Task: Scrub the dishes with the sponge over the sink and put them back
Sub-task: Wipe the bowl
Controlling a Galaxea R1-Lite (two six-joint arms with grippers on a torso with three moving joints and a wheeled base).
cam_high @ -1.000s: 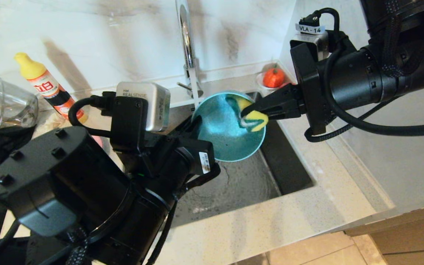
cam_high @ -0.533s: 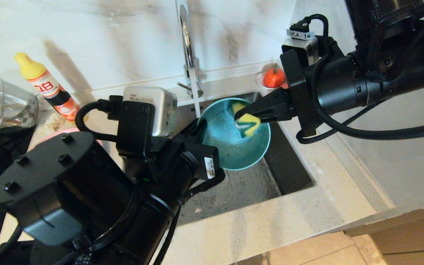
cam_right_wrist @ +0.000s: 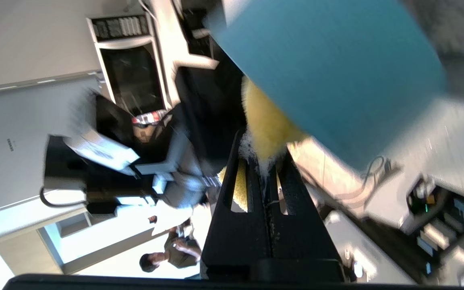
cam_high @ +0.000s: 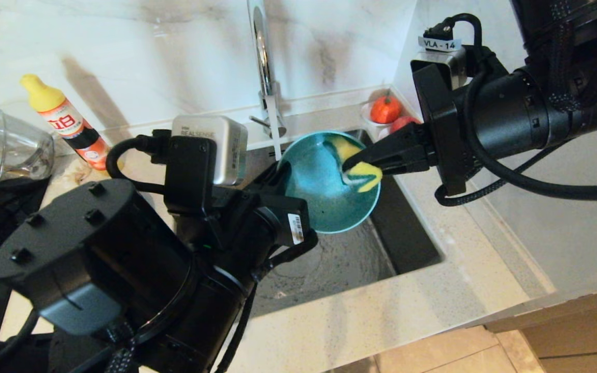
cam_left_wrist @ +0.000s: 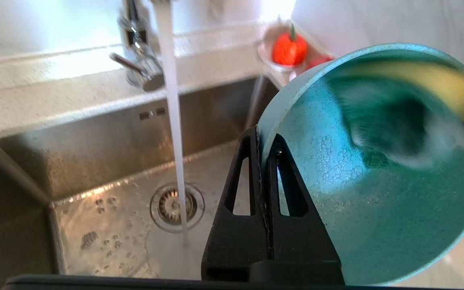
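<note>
Right gripper (cam_high: 353,166) clamped on the sponge (cam_high: 363,171), yellow body squeezed between the black fingers, green layer facing into the bowl (cam_high: 324,197); sponge pressed against the bowl's inner wall near its upper rim. Left gripper (cam_left_wrist: 265,149) closed on the bowl's rim, one finger inside and one outside, holding the teal-blue bowl tilted on edge with its opening facing the right arm. Bowl held in the air over the sink (cam_high: 412,233), above the back half of the basin, not touching the basin floor. Faucet (cam_high: 263,57) at the sink's back edge, running; water stream (cam_left_wrist: 174,133) falls just beside the bowl's rim and lands by the drain strainer (cam_left_wrist: 173,206) in the middle of the wet floor. Small dish with orange-red fruit (cam_high: 385,109) in the countertop's back right corner. Yellow-capped bottle (cam_high: 65,124) and clear glass jug (cam_high: 16,145) on the countertop left of the sink, well apart from the bowl.
</note>
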